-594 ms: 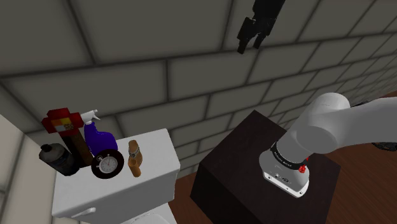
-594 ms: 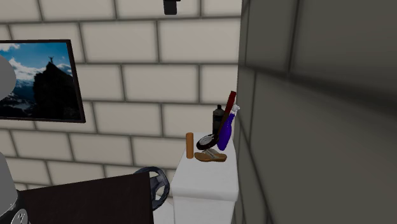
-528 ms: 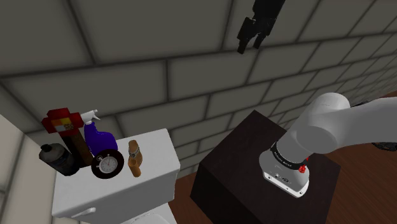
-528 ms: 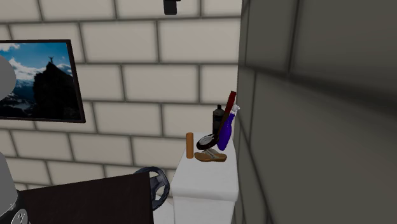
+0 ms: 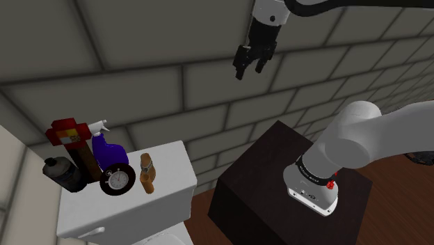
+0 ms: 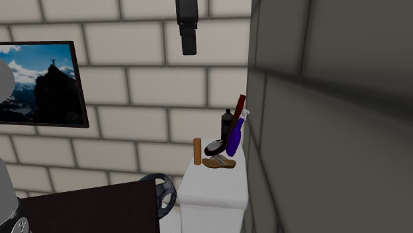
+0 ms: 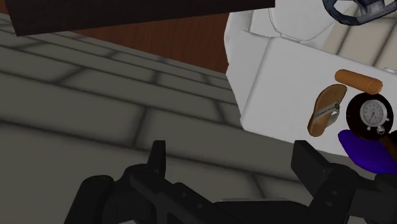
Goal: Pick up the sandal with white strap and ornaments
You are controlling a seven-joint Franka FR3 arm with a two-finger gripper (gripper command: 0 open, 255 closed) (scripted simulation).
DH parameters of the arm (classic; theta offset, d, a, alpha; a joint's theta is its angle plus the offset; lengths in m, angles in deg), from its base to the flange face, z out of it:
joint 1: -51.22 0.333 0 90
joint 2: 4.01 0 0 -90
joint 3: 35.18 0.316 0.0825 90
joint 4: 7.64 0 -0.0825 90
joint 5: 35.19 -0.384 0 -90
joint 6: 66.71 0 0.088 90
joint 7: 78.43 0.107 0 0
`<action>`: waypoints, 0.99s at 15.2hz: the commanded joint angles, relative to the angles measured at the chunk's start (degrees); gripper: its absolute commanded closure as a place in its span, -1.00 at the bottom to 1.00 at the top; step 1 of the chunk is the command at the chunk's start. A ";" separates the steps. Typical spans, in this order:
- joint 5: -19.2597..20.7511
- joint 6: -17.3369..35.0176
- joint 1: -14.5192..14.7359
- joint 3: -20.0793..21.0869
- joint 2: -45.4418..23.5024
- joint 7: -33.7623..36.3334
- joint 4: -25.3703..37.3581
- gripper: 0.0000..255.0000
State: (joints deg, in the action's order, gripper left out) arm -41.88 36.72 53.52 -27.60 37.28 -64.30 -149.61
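Brick wall (image 5: 139, 83) behind white tank (image 7: 273, 89); sandal (image 7: 326, 109) lies flat on tank top, just beside clock (image 7: 375, 113), with gripper (image 5: 248, 69) high above, well apart from it, fingers spread wide, empty.

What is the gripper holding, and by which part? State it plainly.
Nothing. The gripper is open, with nothing between its fingers; the sandal lies on the toilet tank, apart from it.
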 commanded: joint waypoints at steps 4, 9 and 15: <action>-2.31 8.58 0.98 5.25 -6.44 5.94 -2.04 -1.00; -3.24 16.84 1.40 10.59 -14.95 12.22 -1.80 -1.00; -0.89 26.05 0.90 16.69 -27.58 21.15 1.26 -1.00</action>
State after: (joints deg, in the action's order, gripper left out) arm -43.35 61.33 54.50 -11.96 11.85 -44.95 -149.05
